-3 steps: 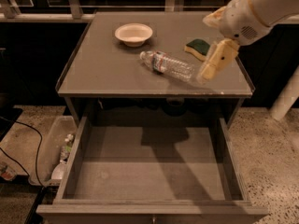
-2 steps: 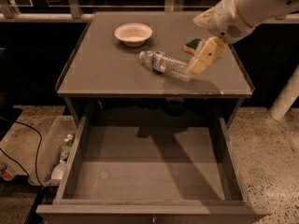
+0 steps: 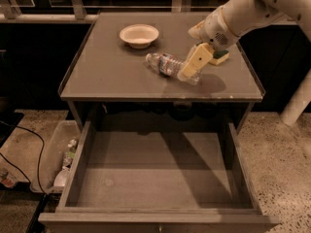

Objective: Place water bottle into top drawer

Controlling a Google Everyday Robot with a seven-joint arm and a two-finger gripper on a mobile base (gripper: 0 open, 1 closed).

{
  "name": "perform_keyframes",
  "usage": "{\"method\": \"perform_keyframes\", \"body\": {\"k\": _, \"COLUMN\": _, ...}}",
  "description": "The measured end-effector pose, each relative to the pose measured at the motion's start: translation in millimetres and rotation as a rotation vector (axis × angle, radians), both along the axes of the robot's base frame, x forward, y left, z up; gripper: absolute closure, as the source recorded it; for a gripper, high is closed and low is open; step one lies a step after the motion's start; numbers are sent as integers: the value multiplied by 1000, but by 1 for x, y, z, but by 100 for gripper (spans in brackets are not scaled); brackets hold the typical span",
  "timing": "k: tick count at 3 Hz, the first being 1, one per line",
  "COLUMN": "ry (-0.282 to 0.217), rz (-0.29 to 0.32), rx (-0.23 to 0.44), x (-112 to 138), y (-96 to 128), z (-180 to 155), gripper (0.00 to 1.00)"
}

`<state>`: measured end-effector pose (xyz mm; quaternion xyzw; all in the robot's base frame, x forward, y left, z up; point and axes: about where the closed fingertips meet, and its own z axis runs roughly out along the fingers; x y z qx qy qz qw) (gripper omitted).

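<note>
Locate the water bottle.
In the camera view the water bottle lies on the cabinet top, right of centre, between the bowl and the sponge; the gripper is at its right end.

Arm [image 3: 243,13]: 1, white, entering from the upper right, sloping down to the left | Wrist [image 3: 218,30]: rounded white housing, bent downward | Gripper [image 3: 188,71]: cream, angled down-left; lowest part of arm; right of centre in camera view
</note>
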<state>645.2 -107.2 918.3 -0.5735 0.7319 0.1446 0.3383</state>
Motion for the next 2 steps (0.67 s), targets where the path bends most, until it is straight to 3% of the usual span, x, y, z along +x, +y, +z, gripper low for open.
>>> {"method": "perform_keyframes", "body": {"k": 2, "ry": 44, "rz": -91, "rx": -45, "x": 24, "y": 18, "z": -41, "gripper": 0}}
